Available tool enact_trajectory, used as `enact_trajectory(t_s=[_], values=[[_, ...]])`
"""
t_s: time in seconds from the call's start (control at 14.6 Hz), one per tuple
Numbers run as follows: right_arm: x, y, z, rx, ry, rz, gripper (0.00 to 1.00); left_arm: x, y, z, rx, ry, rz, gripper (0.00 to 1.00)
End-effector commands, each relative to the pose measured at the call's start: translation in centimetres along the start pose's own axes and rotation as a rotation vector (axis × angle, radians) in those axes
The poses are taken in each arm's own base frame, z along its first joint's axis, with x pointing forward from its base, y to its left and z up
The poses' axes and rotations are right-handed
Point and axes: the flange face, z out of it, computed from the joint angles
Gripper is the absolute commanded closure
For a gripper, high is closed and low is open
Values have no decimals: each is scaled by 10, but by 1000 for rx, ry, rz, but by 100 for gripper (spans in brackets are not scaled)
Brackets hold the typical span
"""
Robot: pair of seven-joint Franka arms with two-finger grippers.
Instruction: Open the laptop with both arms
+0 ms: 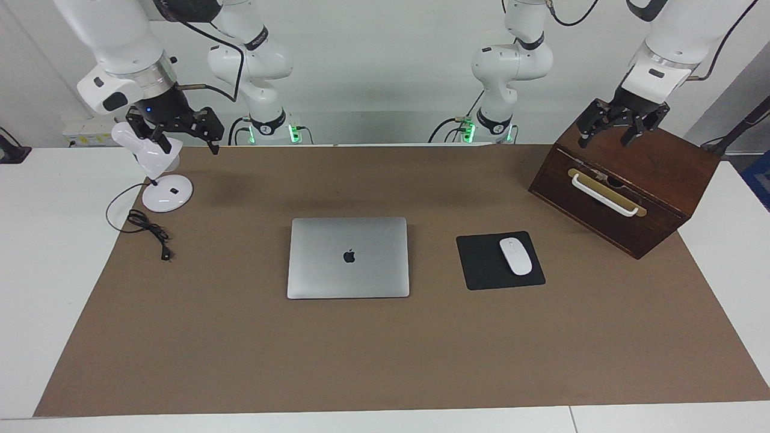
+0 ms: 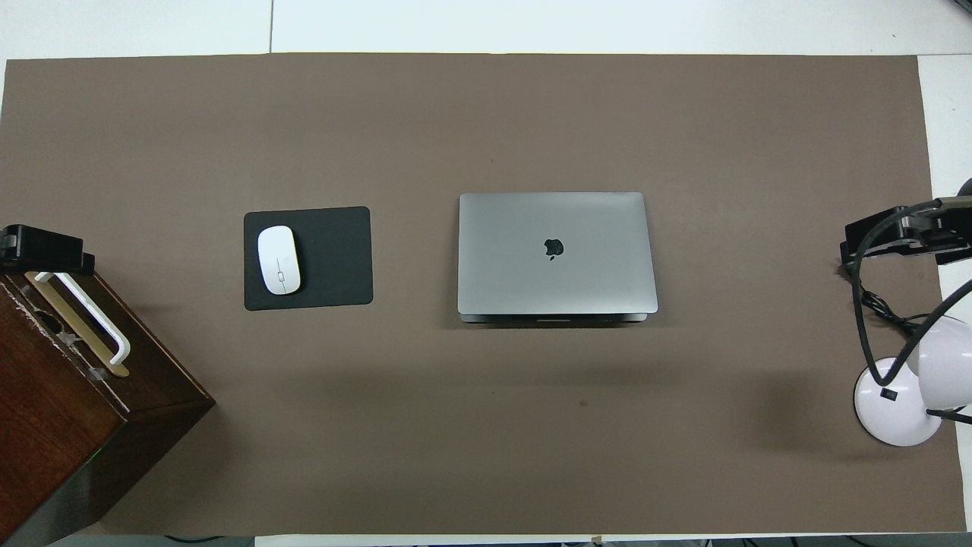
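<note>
While both arms hang up high and wait, the facing view has the silver MacBook laptop (image 1: 348,257) lying shut and flat in the middle of the brown mat (image 1: 240,361) on the white surface (image 1: 36,270). Toward the left arm's end sits a black mouse pad (image 1: 481,264) with a white mouse (image 1: 515,256) on it. The left hand (image 1: 612,133) hovers over the wooden drawer box (image 1: 656,180), fingers spread and holding nothing. The right hand (image 1: 180,133) hangs over the white desk lamp (image 1: 157,174); its fingers stand open.

From overhead, the laptop (image 2: 557,253) is mid-mat, apple logo up, well apart from both hands. The left hand (image 2: 42,247) peeks in over the box (image 2: 68,410), and the right hand (image 2: 885,237) sits above the lamp (image 2: 904,395).
</note>
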Motion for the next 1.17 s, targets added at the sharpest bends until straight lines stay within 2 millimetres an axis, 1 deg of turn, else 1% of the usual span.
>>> enact_trajectory(t_s=[0.0,0.55,0.75,0.96,1.03,1.1], values=[[1,2,-3,2,6,-25,0,-8,-1,0,15,4,6,0],[0,0,-3,1,8,-20,0,-8,-1,0,15,1,8,0],[0,0,-2,1,6,-18,0,-8,0,-4,17,15,11,0],[-1,-1,-1,2,3,-17,0,-8,-2,-2,17,7,3,0],[-1,-1,-1,2,2,-17,0,-8,-2,-3,17,10,6,6],[-1,-1,-1,2,0,-17,0,-8,-1,-3,17,10,8,49]])
